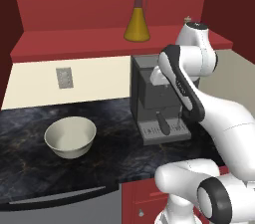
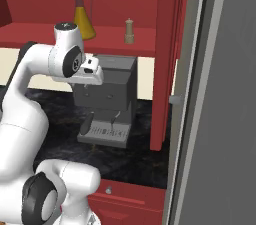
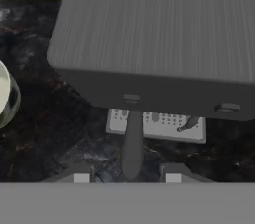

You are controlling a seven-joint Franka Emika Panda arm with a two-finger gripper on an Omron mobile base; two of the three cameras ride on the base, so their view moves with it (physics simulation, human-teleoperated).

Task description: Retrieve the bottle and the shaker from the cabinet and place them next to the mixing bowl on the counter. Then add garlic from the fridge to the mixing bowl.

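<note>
You see: bottle amber cone, thin neck, dark stopper, upright on cabinet shelf | shaker small, brownish, same shelf | gripper above coffee machine, jaws open, holding nothing

Glossy white rounded arm segments (dark grey joint bands), smooth throughout.

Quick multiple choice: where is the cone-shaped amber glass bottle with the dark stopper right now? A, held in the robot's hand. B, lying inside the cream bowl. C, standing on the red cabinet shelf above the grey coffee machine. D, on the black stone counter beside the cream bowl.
C: the cone-shaped amber glass bottle stands upright on the red cabinet shelf, above the grey coffee machine, while the cream bowl sits apart on the counter.
</note>
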